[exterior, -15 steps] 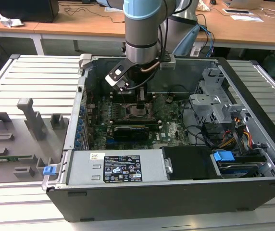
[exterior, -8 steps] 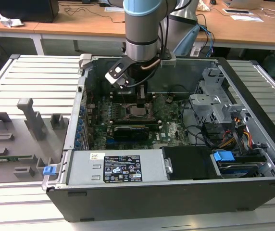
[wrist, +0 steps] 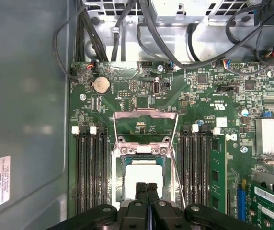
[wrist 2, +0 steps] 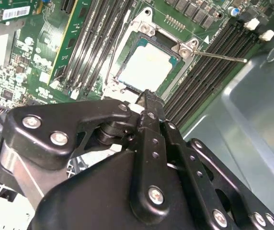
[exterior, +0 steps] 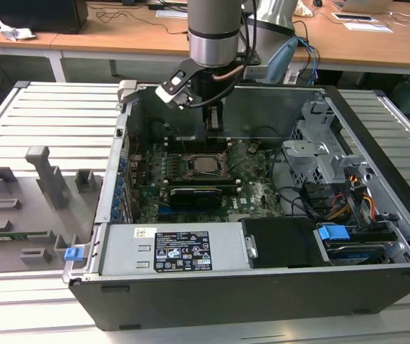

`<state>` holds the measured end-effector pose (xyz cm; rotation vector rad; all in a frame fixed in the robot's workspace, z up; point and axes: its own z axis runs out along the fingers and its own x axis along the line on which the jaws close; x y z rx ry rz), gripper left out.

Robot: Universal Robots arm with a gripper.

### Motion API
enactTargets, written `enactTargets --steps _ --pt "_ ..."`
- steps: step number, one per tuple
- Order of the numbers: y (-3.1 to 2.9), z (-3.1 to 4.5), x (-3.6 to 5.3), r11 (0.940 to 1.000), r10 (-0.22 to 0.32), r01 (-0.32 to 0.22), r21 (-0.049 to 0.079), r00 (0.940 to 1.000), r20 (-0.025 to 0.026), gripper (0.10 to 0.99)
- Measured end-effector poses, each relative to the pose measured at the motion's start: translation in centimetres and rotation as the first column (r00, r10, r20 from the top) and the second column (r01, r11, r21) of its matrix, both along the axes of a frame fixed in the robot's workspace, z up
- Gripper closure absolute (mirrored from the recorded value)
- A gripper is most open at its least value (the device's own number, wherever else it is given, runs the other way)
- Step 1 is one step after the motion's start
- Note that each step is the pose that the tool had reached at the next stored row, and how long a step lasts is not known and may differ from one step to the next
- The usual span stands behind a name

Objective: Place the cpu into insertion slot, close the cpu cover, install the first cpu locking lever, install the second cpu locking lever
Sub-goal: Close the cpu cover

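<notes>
Closed tool [wrist: 146, 187] over cpu [wrist: 139, 175] in insertion slot [wrist: 119, 165] w/ cpu cover [wrist: 146, 114] open.

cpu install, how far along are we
Done: the cpu sits in the insertion slot. In hand: nothing; the shut gripper hangs over the chip's edge. Left: the cpu cover lies flipped open, board showing through its window, and a locking lever stands unlatched, so cover and both levers remain.

gripper [wrist 2: 149, 99] tip sits at the edge of the insertion slot [wrist 2: 185, 49]; cpu [wrist 2: 144, 69] lies flat inside it, silver top exposed. thin lever rod [wrist 2: 221, 56] sticks out across the black memory slots [wrist 2: 204, 76], clear of the slot frame
</notes>
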<state>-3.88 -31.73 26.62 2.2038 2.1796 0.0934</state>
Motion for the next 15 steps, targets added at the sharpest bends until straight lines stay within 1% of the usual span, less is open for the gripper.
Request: enactTargets --steps 3,8,12,14,15 --pt "-0.22 0.01 -0.01 1.0000 0.000 0.000 0.000 1.0000 -0.0001 0.980" --pt "-0.79 0.00 0.04 1.0000 0.000 0.000 0.000 1.0000 0.0000 0.980" --pt "-0.80 0.01 0.59 1.0000 0.000 0.000 0.000 1.0000 -0.0004 0.980" --pt "-0.80 0.18 0.74 1.0000 0.000 0.000 0.000 1.0000 -0.0012 0.980" --pt "-0.80 0.43 0.77 1.0000 0.000 0.000 0.000 1.0000 -0.0016 0.980"
